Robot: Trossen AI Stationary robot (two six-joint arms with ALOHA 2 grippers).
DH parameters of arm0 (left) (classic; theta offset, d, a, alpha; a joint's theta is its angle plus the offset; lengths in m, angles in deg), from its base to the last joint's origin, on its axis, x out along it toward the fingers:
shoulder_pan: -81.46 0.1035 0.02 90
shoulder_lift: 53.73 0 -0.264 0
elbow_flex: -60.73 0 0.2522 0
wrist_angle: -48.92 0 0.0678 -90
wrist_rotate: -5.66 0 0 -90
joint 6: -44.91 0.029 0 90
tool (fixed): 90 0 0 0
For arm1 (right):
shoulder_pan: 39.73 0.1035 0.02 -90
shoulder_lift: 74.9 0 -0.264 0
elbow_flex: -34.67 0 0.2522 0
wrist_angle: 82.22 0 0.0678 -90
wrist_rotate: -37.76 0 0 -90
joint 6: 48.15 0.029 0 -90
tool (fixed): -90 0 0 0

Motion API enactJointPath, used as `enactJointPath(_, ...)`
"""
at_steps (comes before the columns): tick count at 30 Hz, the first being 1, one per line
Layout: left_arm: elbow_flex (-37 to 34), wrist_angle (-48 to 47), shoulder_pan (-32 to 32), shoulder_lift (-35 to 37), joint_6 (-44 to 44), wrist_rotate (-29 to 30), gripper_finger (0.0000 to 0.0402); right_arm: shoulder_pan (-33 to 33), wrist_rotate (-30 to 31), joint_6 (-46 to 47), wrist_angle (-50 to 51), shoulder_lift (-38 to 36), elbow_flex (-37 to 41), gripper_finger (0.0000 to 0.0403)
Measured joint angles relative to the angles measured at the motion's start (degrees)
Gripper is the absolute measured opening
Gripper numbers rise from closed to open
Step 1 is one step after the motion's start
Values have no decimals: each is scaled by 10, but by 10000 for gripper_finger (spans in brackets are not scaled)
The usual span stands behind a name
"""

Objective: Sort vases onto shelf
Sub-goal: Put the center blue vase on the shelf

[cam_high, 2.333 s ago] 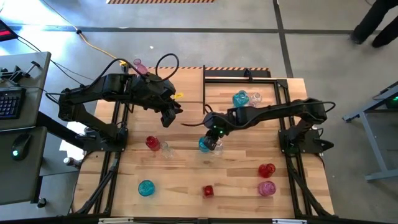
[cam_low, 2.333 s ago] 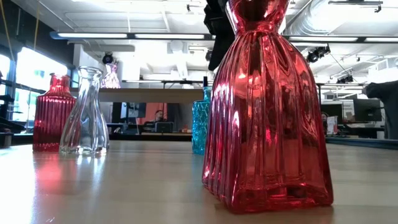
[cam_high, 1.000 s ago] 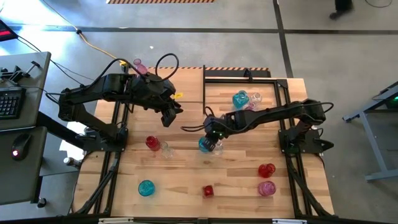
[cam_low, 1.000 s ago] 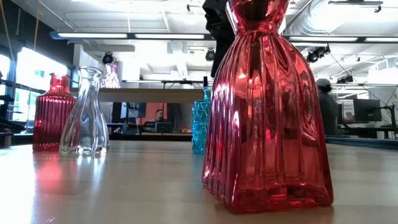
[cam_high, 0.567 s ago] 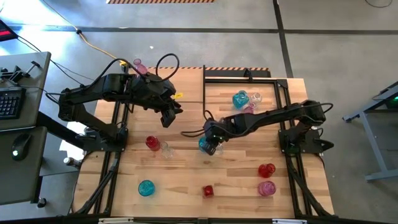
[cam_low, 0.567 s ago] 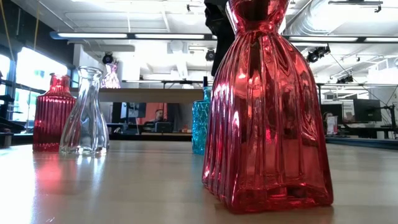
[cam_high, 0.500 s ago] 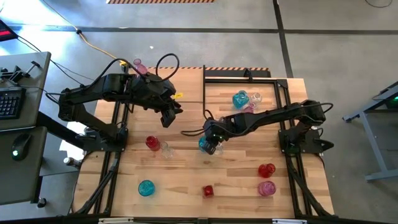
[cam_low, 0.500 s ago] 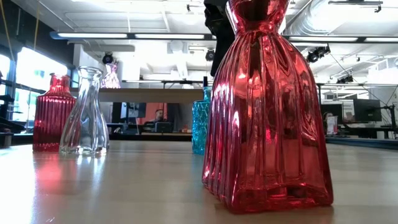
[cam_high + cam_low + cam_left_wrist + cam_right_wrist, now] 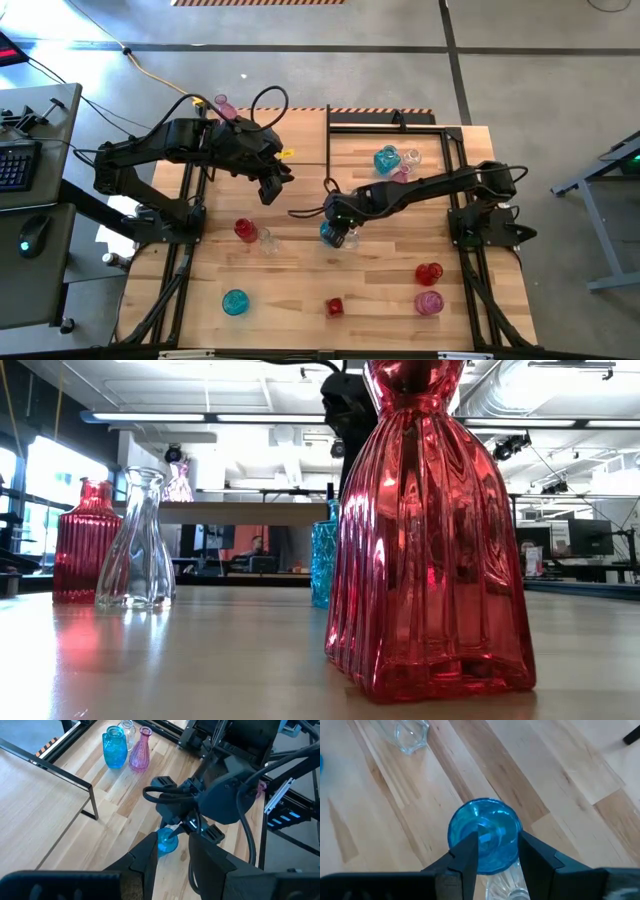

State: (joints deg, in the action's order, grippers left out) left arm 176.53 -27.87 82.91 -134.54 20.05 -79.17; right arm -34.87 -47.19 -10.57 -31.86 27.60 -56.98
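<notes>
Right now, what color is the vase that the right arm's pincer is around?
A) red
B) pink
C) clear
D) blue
D: in the right wrist view the right pincer has its two dark fingers on either side of a blue vase standing on the wooden tabletop, and the high view shows the same vase at the tip of that arm.
</notes>
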Motion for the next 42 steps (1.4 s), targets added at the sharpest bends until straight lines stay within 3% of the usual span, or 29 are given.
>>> enactJointPath(18,0,0,0,-1,0,4,101,-15,-13,32,1,12,-1,115)
enactJointPath(30,0,0,0,-1,0,5,101,-23,-20,55,-10,12,-1,8)
enactJointPath(37,0,0,0,-1,4,6,101,-25,-23,66,-12,13,-1,5)
enactJointPath(42,0,0,0,-1,53,7,101,-30,-36,74,-13,13,-1,4)
